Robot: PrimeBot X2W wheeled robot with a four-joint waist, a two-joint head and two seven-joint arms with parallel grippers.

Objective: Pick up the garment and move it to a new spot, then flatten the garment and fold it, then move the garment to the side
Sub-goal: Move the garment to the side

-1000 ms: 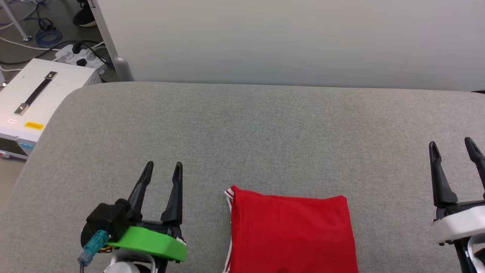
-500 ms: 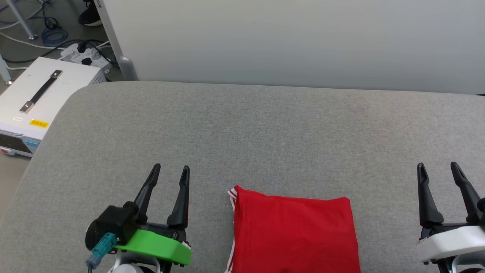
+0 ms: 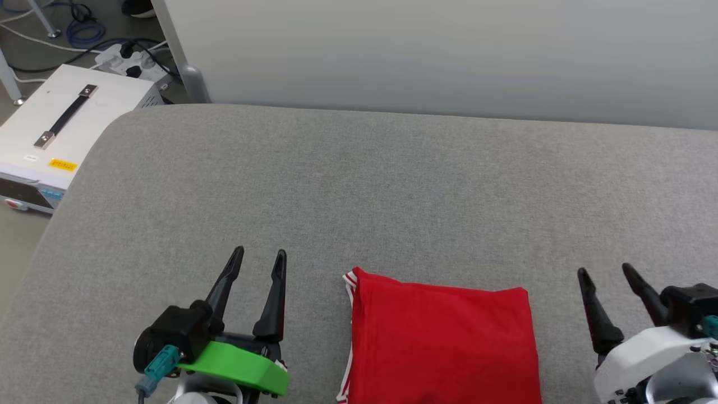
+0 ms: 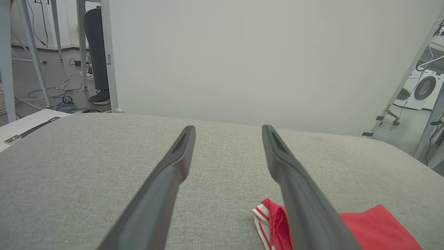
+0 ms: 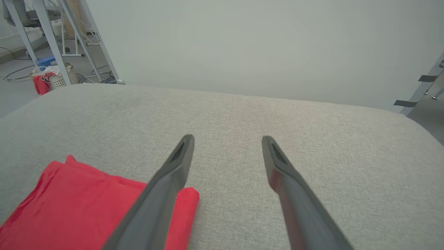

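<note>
the garment [image 3: 443, 342] lies folded into a neat red rectangle at the near edge of the grey padded surface [image 3: 392, 185], striped white-and-red trim peeking out at its far left corner. left gripper [image 3: 259, 252] hovers just left of it, fingers parted, holding nothing. right gripper [image 3: 605, 269], off to its right, is parted and empty too. the yellow label [image 3: 61, 164] on the white box [image 3: 95, 112], far left, is too small to read.

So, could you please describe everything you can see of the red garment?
The garment is soft red cloth, folded into a rectangle, with white-and-red striped trim at its far left corner. It lies flat on the grey fabric surface, its near edge cut off by the head view. It sits between the open left tool and right tool; neither touches it.
</note>
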